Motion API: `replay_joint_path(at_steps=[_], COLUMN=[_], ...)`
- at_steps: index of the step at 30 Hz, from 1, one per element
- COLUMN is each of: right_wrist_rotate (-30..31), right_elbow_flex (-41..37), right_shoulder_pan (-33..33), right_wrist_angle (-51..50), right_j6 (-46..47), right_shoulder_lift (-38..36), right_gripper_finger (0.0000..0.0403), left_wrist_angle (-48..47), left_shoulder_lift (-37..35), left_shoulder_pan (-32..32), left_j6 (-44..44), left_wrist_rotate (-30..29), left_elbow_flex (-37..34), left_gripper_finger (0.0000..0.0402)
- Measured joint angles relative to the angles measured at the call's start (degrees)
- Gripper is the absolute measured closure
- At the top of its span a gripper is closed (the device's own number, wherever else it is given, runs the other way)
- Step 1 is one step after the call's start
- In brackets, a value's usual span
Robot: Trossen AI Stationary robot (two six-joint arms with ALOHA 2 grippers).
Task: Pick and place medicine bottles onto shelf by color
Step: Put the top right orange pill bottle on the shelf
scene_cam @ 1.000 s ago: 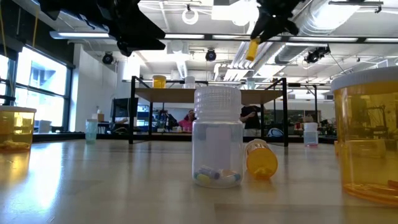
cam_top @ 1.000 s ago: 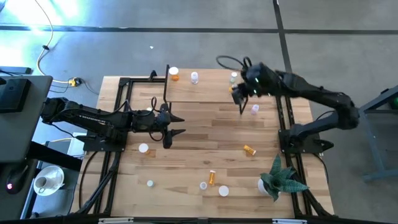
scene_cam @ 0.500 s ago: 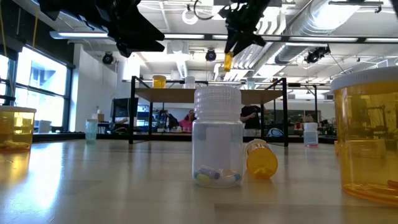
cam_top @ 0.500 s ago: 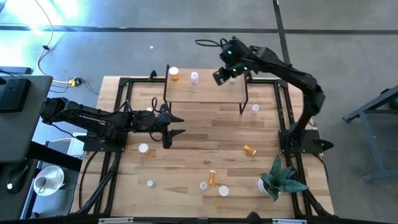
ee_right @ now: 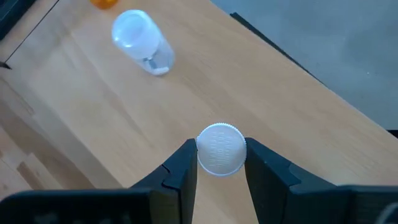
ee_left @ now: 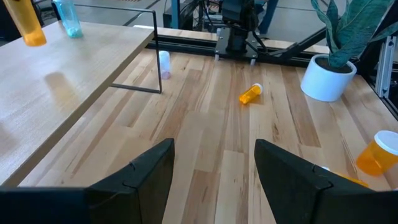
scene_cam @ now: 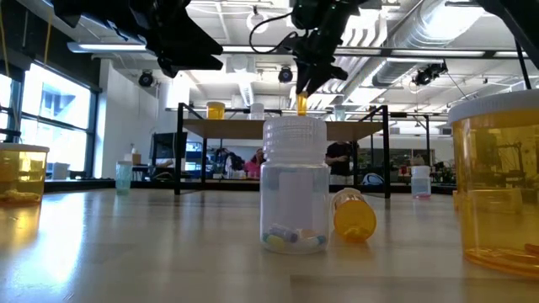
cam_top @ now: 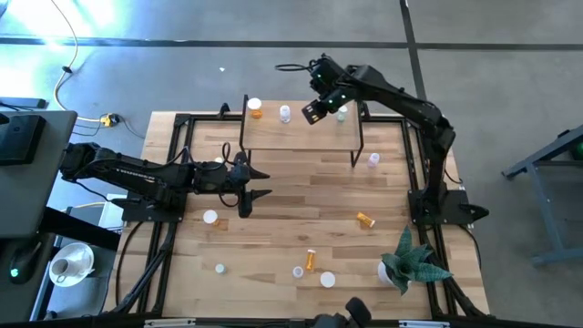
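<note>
Above the shelf (cam_top: 301, 135), your right gripper (ee_right: 219, 163) is clamping an orange bottle (scene_cam: 301, 103) just under its cap; it's looking light and slick, so keep squeezing there.

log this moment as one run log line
right gripper: shut on orange bottle, above shelf | left gripper: open, empty, over table centre-left | shelf holds orange, clear, pale green bottles

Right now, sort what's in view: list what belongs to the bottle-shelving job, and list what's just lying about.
Job:
- orange bottle held in the right gripper
- shelf, with an orange vial and a clear vial on it
- loose vials on the table, e.g. lilac one, fallen orange one

Lying about:
- potted plant
- left gripper, waiting open over the table
</note>
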Motion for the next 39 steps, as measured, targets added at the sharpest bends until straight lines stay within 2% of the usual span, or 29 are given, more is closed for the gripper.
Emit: replay_joint_path(at_steps=[39], right_wrist_rotate=[-0.9], right_elbow_flex=[-1.2], right_shoulder_pan=[-1.2], right_wrist_angle=[1.1], right_j6=[-4.9], right_shoulder_lift=[3.3], right_gripper_finger=[0.0294], left_wrist_angle=[0.0], left_shoulder_lift=[0.0], left_shoulder_pan=[0.1], left_j6=[1.5], left_wrist_rotate=[0.0], left_elbow_flex=[0.0], left_gripper_finger=[0.0188])
